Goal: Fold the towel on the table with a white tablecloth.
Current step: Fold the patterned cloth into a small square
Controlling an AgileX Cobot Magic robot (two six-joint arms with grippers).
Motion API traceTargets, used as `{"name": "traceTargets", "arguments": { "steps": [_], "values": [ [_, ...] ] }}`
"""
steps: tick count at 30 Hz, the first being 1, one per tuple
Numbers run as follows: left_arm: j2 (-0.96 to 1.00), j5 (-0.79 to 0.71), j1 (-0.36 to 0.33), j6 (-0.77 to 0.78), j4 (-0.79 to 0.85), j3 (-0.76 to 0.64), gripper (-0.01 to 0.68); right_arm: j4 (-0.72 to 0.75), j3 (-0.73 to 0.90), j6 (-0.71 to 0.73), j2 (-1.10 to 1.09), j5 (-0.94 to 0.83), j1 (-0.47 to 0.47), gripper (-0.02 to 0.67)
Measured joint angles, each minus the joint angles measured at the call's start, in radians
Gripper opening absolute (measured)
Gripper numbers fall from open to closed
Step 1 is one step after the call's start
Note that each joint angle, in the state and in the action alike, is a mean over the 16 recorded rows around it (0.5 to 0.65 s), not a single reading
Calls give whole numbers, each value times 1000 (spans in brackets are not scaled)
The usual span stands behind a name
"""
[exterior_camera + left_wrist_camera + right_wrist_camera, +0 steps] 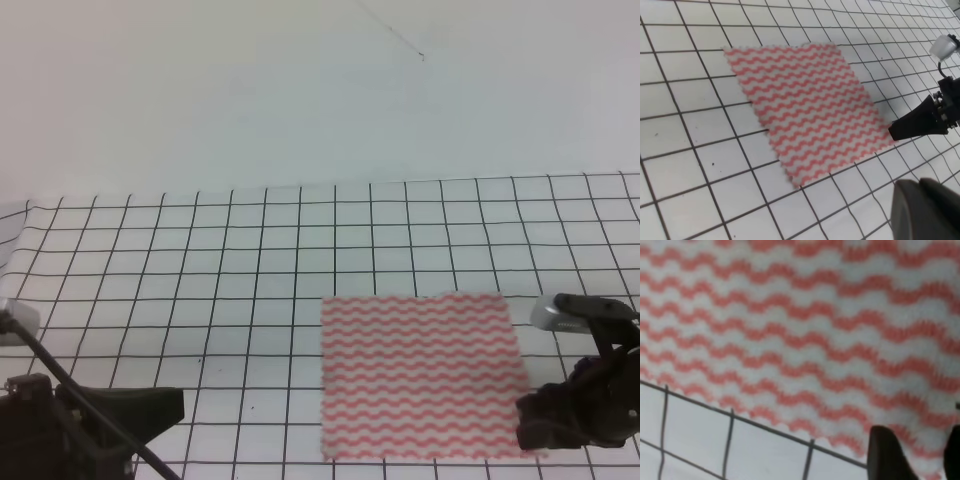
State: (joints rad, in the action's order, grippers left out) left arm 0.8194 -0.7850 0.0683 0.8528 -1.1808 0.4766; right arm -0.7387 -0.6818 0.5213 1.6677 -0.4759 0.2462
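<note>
Closest to the right wrist camera, two dark fingertips (887, 452) of the right gripper (917, 455) stand apart with a gap between them, parted just over the near edge of the towel (805, 340), whose pink-red and white wavy stripes fill most of that view; whether the tips touch the cloth cannot be told. One towel is in sight, lying flat and unfolded on the white tablecloth (200, 260), right of the middle of the table (120, 215) in the high view. Black grid lines run all around it, and nothing else lies on the cloth. Two arms show. In the high view the right gripper (530, 425) sits low at the towel's (420, 375) near right corner, its dark body covering that corner. From the left wrist view its pointed tip meets the towel's (810, 107) edge. Low at the bottom left, well apart from the towel, the left gripper (165, 405) rests, and whether it is parted or closed cannot be told.
</note>
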Motion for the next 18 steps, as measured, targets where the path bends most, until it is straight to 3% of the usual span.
{"name": "traceTargets", "arguments": {
  "steps": [18],
  "values": [
    [0, 0, 0, 14, 2, 0, -3, -273, -22, 226, 22, 17, 0, 231]
  ]
}}
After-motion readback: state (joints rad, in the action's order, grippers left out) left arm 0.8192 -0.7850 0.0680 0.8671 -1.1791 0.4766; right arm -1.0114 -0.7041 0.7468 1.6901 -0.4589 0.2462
